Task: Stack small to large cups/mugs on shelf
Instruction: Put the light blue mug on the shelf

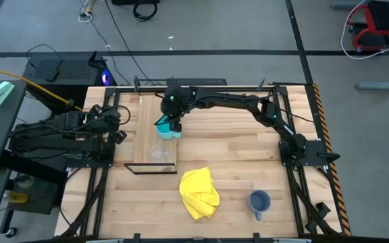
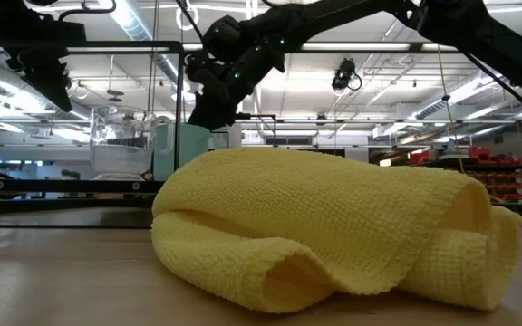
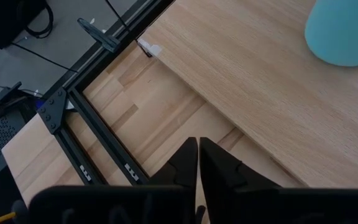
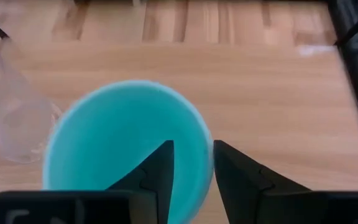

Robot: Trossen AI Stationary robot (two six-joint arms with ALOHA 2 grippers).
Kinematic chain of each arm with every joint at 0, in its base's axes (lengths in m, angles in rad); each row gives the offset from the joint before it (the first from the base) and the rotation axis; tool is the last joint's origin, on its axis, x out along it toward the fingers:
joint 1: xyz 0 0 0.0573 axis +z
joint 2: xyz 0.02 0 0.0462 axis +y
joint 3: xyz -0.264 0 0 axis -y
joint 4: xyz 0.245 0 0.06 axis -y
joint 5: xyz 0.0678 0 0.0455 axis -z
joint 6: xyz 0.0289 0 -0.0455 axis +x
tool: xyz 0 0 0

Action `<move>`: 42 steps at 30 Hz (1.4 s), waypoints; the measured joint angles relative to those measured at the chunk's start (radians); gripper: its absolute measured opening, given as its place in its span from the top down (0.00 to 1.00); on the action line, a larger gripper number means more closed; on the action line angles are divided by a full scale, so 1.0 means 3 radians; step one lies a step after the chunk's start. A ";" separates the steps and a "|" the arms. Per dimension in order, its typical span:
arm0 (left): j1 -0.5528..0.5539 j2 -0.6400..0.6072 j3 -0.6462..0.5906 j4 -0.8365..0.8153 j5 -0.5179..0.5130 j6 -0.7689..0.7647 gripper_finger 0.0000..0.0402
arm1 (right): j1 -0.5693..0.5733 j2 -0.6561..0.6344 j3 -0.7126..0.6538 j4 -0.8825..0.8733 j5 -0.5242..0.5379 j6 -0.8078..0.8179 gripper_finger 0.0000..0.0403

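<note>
The cyan mug (image 1: 167,128) stands upright on the light-wood shelf (image 1: 147,108), near its right edge, and fills the right wrist view (image 4: 117,143). The clear cup (image 1: 158,152) stands on its base on the shelf just nearer; it also shows in the low view (image 2: 120,140). The grey-blue mug (image 1: 259,200) stands on the tabletop at the near right. My right gripper (image 4: 192,144) is open above the cyan mug, one finger inside it and one outside. My left gripper (image 3: 199,149) is shut and empty by the shelf's left edge. My right gripper comes from above, pointing down, astride the cyan mug's wall (image 4: 205,154): one finger (image 4: 161,163) inside, one (image 4: 230,167) outside. A gap shows beside the inner finger. Whether the outer finger touches the rim, I cannot tell. The mug rests upright on the shelf.
A crumpled yellow cloth (image 1: 200,192) lies on the tabletop near the front, filling the low view (image 2: 333,226). A black frame rail (image 3: 98,134) runs along the table's left side beside the shelf.
</note>
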State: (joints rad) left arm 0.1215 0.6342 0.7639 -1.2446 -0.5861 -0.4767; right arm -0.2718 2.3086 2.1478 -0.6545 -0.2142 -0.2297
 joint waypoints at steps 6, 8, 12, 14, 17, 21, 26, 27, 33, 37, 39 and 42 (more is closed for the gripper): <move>-0.0001 0.0001 0.0000 0.0001 0.0000 0.0000 0.95 | 0.0017 -0.0031 0.0520 -0.0340 0.0013 -0.0032 0.71; -0.0001 0.0000 0.0000 0.0001 0.0000 0.0000 0.96 | 0.0026 -0.0047 0.0705 -0.0592 0.0047 0.0008 0.72; 0.0000 0.0000 0.0000 0.0001 0.0000 0.0000 0.97 | 0.0079 -0.0289 0.0523 -0.0867 0.0339 0.0343 0.75; -0.0001 0.0001 0.0000 0.0000 0.0000 0.0000 0.96 | 0.0136 -0.0380 0.0424 -0.1179 0.0579 0.0522 0.78; 0.0000 0.0001 0.0000 0.0001 0.0000 0.0000 0.94 | 0.0301 -0.0541 0.0137 -0.1217 0.0835 0.0718 0.84; -0.0001 0.0000 0.0000 0.0000 0.0000 0.0000 0.93 | 0.0518 -0.0715 -0.0400 -0.0954 0.0994 0.0875 0.94; -0.0003 0.0001 0.0000 0.0000 -0.0001 0.0000 0.93 | 0.0482 -0.0886 -0.1201 -0.0070 0.1012 0.1026 0.97; -0.0003 0.0001 0.0000 0.0000 -0.0001 0.0000 0.94 | 0.0438 -0.0924 -0.1315 0.0108 0.1011 0.1048 0.97; -0.0003 0.0000 0.0000 0.0000 0.0000 0.0000 0.97 | 0.0197 -0.0962 -0.1493 0.0459 0.0762 0.1101 0.99; -0.0003 0.0001 0.0000 0.0000 0.0000 0.0000 0.96 | 0.0196 -0.0880 -0.1482 0.0435 0.0660 0.1089 0.99; -0.0003 0.0000 0.0000 0.0000 -0.0001 0.0000 0.95 | 0.0218 -0.0859 -0.1482 0.0475 0.0647 0.1069 0.99; -0.0003 0.0000 0.0000 -0.0001 0.0000 -0.0001 0.94 | 0.0221 -0.0857 -0.1482 0.0518 0.0612 0.1044 0.99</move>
State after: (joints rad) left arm 0.1207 0.6342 0.7639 -1.2448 -0.5862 -0.4769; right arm -0.2054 2.0516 1.7031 -0.4992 -0.0307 0.0835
